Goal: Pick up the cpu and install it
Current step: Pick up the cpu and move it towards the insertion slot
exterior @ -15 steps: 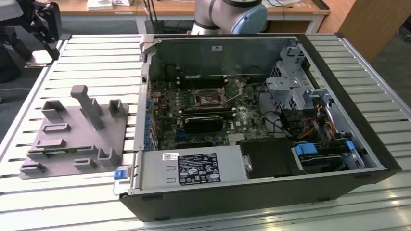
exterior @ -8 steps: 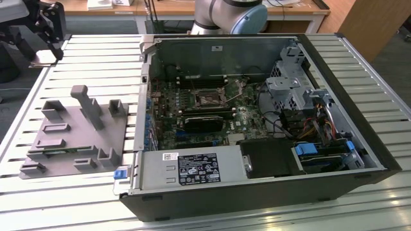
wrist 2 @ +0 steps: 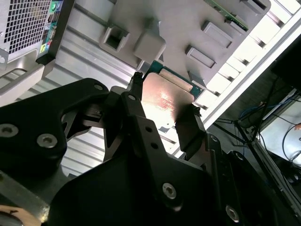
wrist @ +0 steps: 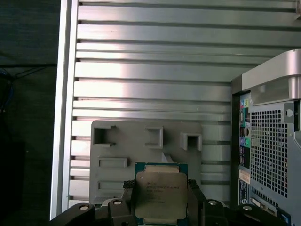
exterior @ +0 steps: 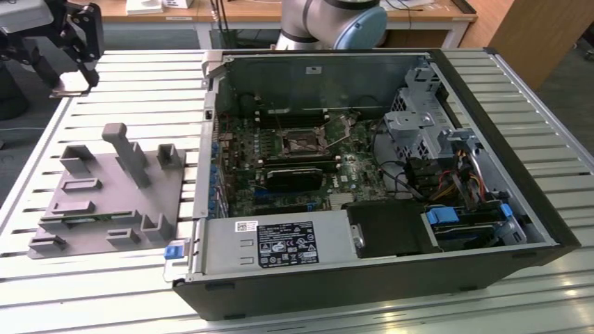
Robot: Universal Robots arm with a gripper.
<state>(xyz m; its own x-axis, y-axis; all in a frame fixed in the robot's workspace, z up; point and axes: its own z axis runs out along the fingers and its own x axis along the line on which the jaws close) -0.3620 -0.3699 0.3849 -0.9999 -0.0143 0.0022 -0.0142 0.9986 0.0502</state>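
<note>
The cpu [wrist: 161,194], a flat square chip with a silver-grey metal top and a green rim, sits between the black fingers [wrist: 194,188] of my gripper [wrist: 161,187], which is shut on it. In the second wrist view the cpu [wrist 2: 165,100] is held by its two opposite edges in the gripper [wrist 2: 165,96], above the grey parts holder [wrist 2: 188,28]. In the exterior view my gripper [exterior: 72,78] hangs high at the far left, above the slatted table, with the cpu [exterior: 69,86] as a pale plate at its tips. The motherboard socket [exterior: 302,144] lies inside the open computer case [exterior: 371,278].
The grey parts holder [exterior: 102,198] with upright posts and slots lies on the slatted metal table [exterior: 139,90], at the exterior view's left of the case. A green memory stick [exterior: 88,221] rests in it. The case's rear panel [wrist: 268,155] stands beside the holder. Cables and drive cages [exterior: 436,132] fill the case's right side.
</note>
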